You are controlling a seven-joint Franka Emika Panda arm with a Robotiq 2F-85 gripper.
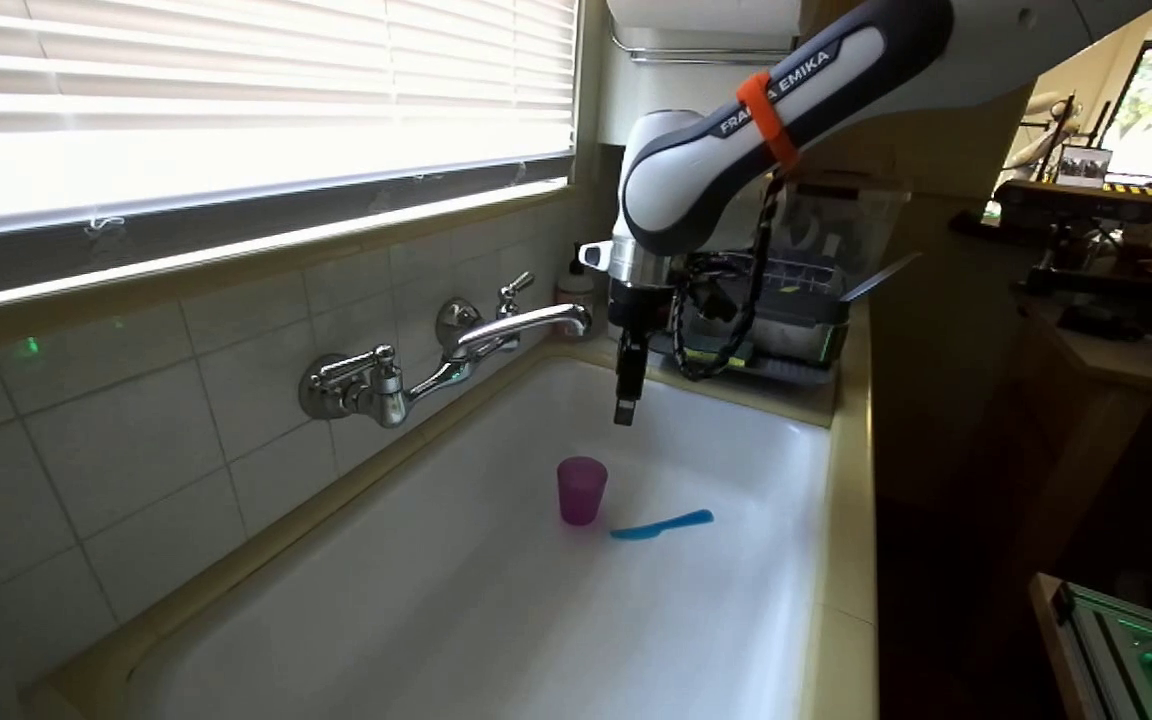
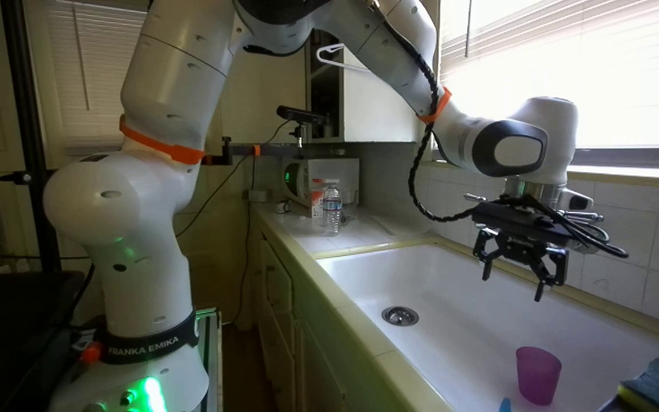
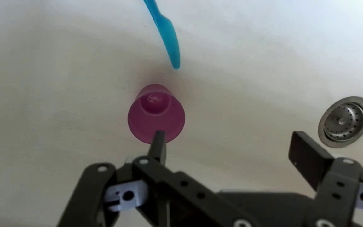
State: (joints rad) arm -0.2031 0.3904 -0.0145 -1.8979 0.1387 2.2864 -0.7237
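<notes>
My gripper (image 3: pixel 228 135) is open and empty, its two black fingers wide apart above the sink. It also hangs over the sink in both exterior views (image 1: pixel 624 410) (image 2: pixel 512 282). A purple cup (image 3: pixel 156 116) stands upright on the sink floor, below the gripper and apart from it. In the wrist view the left fingertip overlaps the cup's rim. The cup also shows in both exterior views (image 1: pixel 581 492) (image 2: pixel 538 375). A blue plastic knife (image 3: pixel 169 36) lies flat on the sink floor close to the cup. In an exterior view only its tip (image 2: pixel 504 405) shows.
The white sink (image 1: pixel 456 620) has a metal drain (image 2: pixel 400 316). A chrome faucet (image 1: pixel 526 320) juts from the tiled wall near the arm. A dish rack (image 1: pixel 786 290) and soap bottle (image 1: pixel 574 290) stand at one end. A water bottle (image 2: pixel 332 210) stands on the counter.
</notes>
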